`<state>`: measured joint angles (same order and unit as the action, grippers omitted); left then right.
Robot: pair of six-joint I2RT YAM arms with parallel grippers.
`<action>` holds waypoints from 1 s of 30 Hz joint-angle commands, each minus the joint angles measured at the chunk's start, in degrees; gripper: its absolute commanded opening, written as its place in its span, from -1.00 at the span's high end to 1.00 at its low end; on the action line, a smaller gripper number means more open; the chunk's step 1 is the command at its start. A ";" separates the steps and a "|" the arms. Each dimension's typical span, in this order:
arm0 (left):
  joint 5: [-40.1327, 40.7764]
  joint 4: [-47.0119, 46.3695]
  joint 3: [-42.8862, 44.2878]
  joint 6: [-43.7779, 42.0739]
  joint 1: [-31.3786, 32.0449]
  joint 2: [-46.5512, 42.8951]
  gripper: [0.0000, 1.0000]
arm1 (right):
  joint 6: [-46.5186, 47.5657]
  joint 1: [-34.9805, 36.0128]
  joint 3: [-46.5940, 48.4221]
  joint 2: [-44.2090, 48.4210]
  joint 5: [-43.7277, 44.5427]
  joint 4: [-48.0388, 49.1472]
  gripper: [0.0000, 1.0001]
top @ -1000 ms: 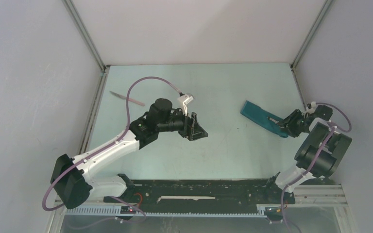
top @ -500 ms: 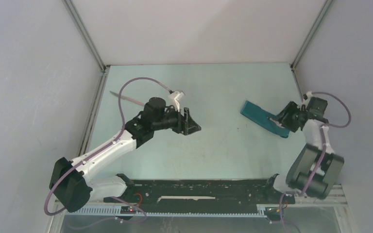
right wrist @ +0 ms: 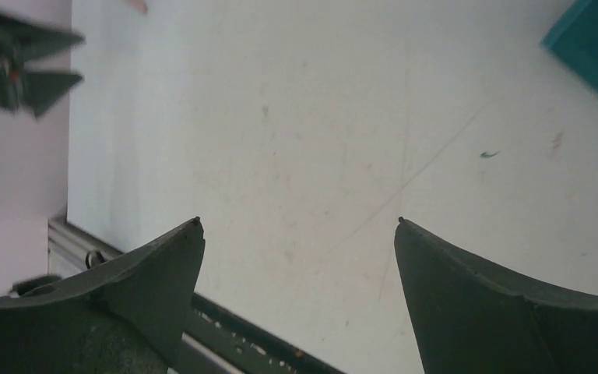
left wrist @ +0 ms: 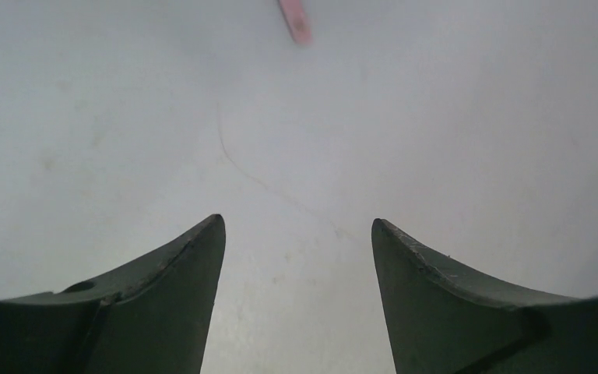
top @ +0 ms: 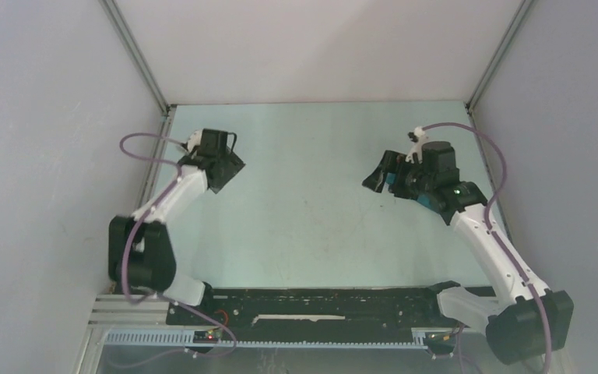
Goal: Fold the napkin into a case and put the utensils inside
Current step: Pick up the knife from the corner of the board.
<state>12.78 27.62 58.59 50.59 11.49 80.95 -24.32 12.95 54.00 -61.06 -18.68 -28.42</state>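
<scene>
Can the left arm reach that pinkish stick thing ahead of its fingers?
Probably yes. The left gripper is open, and only bare table lies between it and the pinkish utensil just ahead.

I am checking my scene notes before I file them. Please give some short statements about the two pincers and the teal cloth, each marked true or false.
1. The left pincer is open and empty. True.
2. The right pincer grips the flat teal cloth. False: it is open and empty; the cloth lies on the pale table, not between its fingers.
3. In the top view the cloth lies on the table's right half. True.
4. A utensil lies between the left pincer's fingertips. False: only a pinkish tip shows ahead of them, at the picture's edge.
</scene>
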 commanded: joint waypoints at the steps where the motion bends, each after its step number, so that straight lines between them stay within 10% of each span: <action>1: 12.05 14.16 14.41 7.22 -3.12 12.77 -0.51 | -1.88 6.44 2.57 -2.06 1.01 -6.78 -0.99; 14: 12.80 40.58 62.91 15.90 -5.76 49.59 -0.50 | 2.43 7.60 1.87 -0.63 3.29 -9.95 -0.99; 30: 6.13 41.94 64.49 26.45 -10.08 56.34 -0.36 | 3.67 2.56 -0.24 0.19 0.04 -8.45 -0.99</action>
<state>19.14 67.29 121.99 72.58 2.07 137.08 -21.74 16.23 54.00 -62.08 -17.12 -37.95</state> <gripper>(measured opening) 0.678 0.993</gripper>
